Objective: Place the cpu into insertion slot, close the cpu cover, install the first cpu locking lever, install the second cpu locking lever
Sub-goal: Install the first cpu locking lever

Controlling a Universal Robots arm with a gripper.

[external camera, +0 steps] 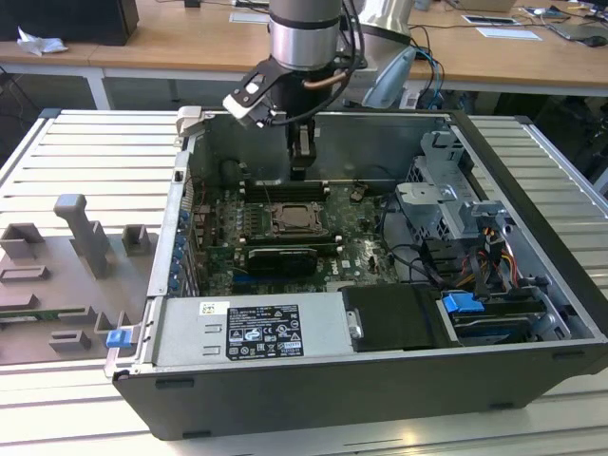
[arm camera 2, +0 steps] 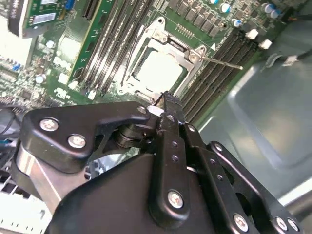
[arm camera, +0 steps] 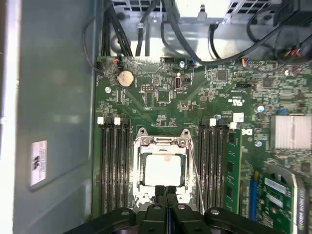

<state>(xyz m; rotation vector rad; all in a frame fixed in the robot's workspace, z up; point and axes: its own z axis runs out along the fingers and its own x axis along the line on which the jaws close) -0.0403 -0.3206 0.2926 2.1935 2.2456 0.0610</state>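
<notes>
First wrist view: the gripper [arm camera: 165,190] has its fingers pressed together, holding nothing, just above the cpu cover [arm camera: 161,144]. The cover lies flat around the cpu [arm camera: 163,168]. A thin lever [arm camera: 196,178] stands free beside it. In the exterior view the insertion slot [external camera: 275,224] sits mid-board.

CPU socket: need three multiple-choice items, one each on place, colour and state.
1. Where is the cpu?
A) in the slot
B) on the drive cage
C) outside the case

2. What colour is the board?
A) blue
B) green
C) red

3. How does the cover stand?
A) raised upright
B) flat over the cpu
C) taken off

Answers:
1. A, the pale metal top sits inside the slot's rim.
2. B, the board is green all round the slot.
3. B, its frame lies level round the cpu in both wrist views.
</notes>
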